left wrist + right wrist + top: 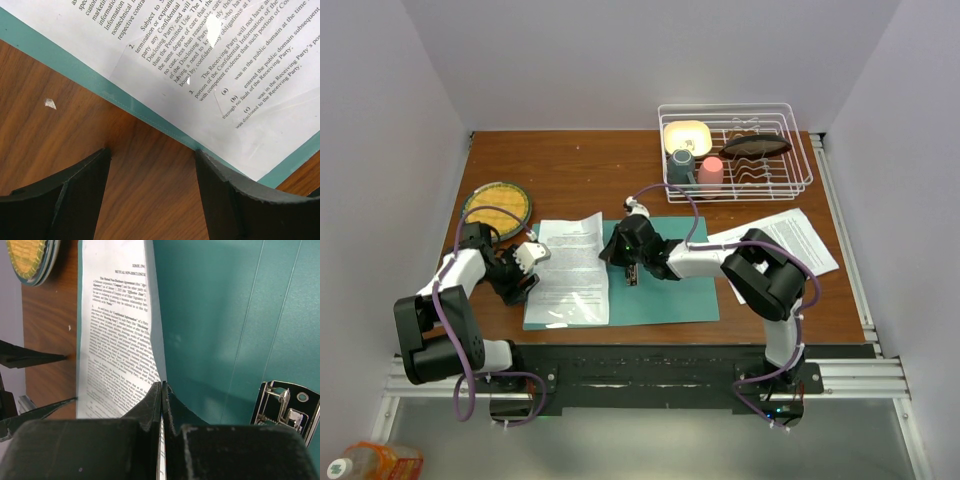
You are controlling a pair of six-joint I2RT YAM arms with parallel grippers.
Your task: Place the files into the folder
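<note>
Left tool (532, 258): fingers spread apart, nothing between them, low over the desk (580, 170) at the left border of the folder (670, 300).
Left tool, close view: one fingertip (200, 155) sits right at the teal edge (75, 67); it may be touching, but that cannot be told for sure. The other fingertip is over bare wood.
Right tool (161, 387): fingers pressed together, clamped on the right edge of the printed sheet (117, 340), which curls up from the folder to meet them.
Printed sheet: lies on the folder's left leaf with its heading toward the far side; a narrow strip of teal shows along its outer edge.
Folder: open flat near the front of the desk between the two arms. Its right leaf is bare, and a metal clip (285, 407) lies on it just beside the right tool.
Other sheets (800, 235): white printed pages on the desk to the right, partly under the right arm and apart from the folder.
Round woven mat (497, 207): beyond the left tool.
Dish rack (800, 185): far right corner, holding cups and dishes.
</note>
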